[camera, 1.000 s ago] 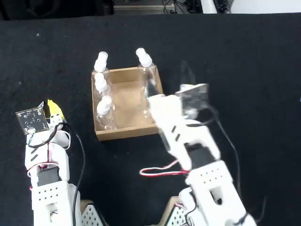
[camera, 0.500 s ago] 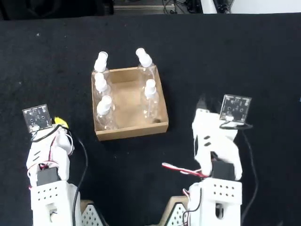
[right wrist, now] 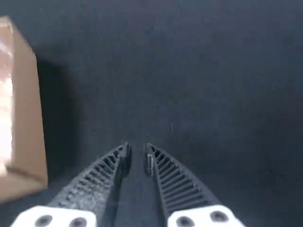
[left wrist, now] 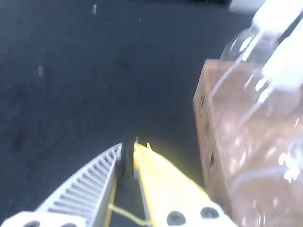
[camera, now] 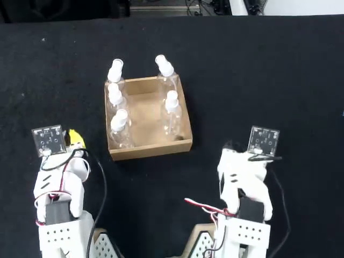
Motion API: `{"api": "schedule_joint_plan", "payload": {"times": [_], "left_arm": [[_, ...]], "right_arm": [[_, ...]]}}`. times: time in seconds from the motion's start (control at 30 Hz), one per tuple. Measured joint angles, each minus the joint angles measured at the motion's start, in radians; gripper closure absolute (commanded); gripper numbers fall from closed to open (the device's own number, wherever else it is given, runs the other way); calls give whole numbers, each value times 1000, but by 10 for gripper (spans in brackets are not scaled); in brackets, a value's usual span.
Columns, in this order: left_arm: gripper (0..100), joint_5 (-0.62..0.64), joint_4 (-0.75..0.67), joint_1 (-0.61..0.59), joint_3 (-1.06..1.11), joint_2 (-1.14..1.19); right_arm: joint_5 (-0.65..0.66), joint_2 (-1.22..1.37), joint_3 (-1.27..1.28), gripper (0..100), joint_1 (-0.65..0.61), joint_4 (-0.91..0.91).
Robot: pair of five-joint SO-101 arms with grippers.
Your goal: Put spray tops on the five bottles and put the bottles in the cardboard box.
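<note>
The cardboard box (camera: 148, 148) stands open at the table's middle. Several clear bottles with white spray tops stand upright inside it: three along its left wall (camera: 114, 97) and two along its right wall (camera: 171, 110). My left gripper (camera: 74, 140), with one yellow finger, rests low to the box's near left and is shut on nothing (left wrist: 129, 147). The box wall (left wrist: 215, 142) and bottles (left wrist: 265, 61) sit just beside it. My right gripper (camera: 229, 147) lies near the box's near right, apart from it. Its black fingers (right wrist: 137, 153) are almost together, with nothing between them.
A black cloth (camera: 269, 70) covers the whole table, bare around the box. Both arm bases (camera: 62, 231) stand at the near edge, with a red and white cable (camera: 201, 206) looping beside the right one. A corner of the box (right wrist: 21, 118) shows in the right wrist view.
The right arm has drawn back from over the box to the near right, leaving a bottle standing by the box's right wall. The left arm has eased slightly back toward its base.
</note>
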Motion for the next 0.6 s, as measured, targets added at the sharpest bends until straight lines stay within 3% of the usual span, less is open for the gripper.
{"api": "schedule_joint_plan", "payload": {"times": [0.13, 0.3, 0.4, 0.6], "left_arm": [[967, 0, -57, 15, 6, 2], [967, 0, -44, 124, 8, 2], [969, 0, 91, 138, 8, 2], [970, 2, 503, 118, 8, 2]], "right_arm": [[0, -48, -2, 987, 0, 281], [0, -78, -2, 987, 0, 350], [0, -80, -3, 987, 0, 362], [0, -80, -3, 987, 0, 365]]}}
